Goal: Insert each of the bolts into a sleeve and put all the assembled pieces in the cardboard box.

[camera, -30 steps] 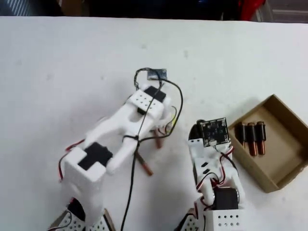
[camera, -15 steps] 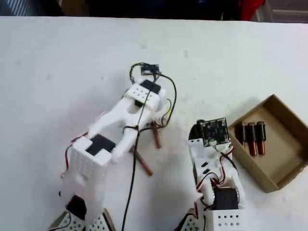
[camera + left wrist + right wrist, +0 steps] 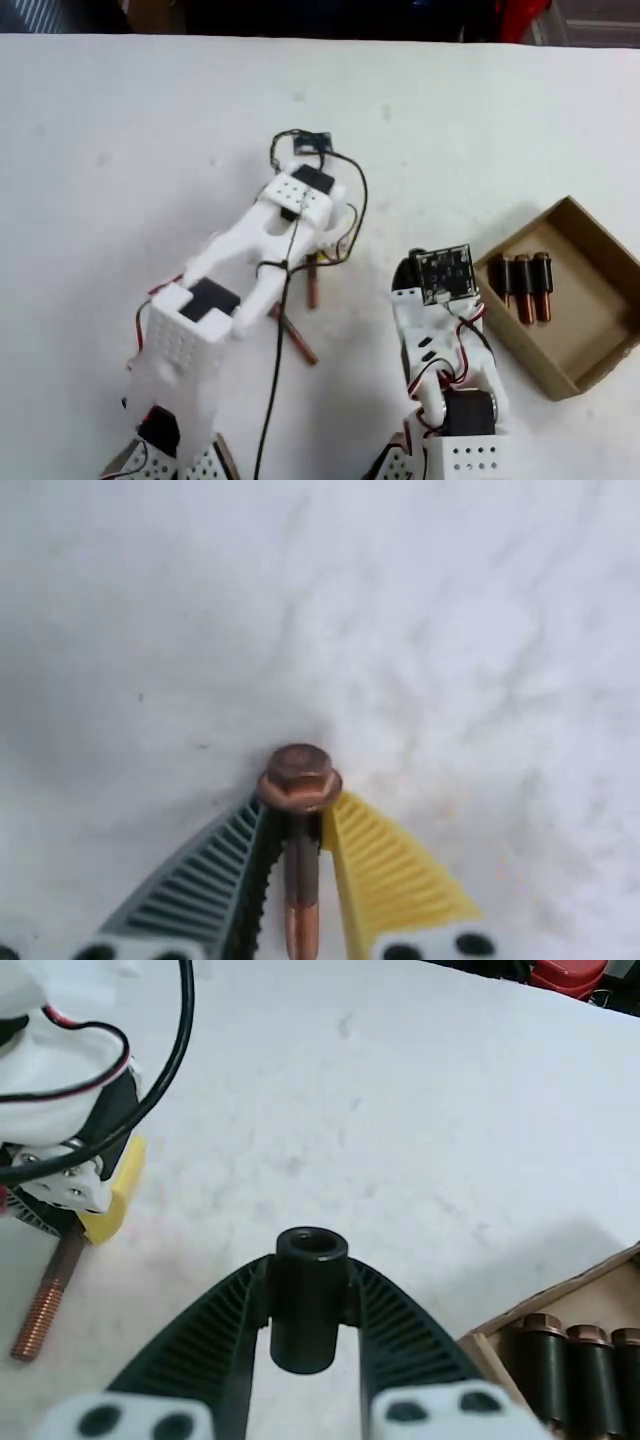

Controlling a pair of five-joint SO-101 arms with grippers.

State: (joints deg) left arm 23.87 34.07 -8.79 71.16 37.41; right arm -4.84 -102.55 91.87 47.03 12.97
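My left gripper [image 3: 298,825] is shut on a copper bolt [image 3: 299,780], whose hex head sticks out past the grey and yellow fingertips. In the high view this bolt [image 3: 312,288] hangs under the left gripper [image 3: 318,268] near the table's middle. A second bolt [image 3: 298,342] lies on the table just nearer, partly under a black cable. My right gripper [image 3: 310,1275] is shut on a black sleeve [image 3: 309,1300], held upright with its bore showing. The cardboard box [image 3: 585,320] at the right holds three assembled pieces [image 3: 524,285], which also show in the right wrist view [image 3: 570,1360].
The right arm [image 3: 440,330] stands between the bolts and the box. In the right wrist view the left arm's yellow finger [image 3: 115,1195] and its held bolt [image 3: 45,1305] are close by, with the box rim [image 3: 560,1295] on the other side. The table is white.
The left arm drew back and rose. Its held bolt kept pointing down the table but shifted slightly left. The right arm has not moved.
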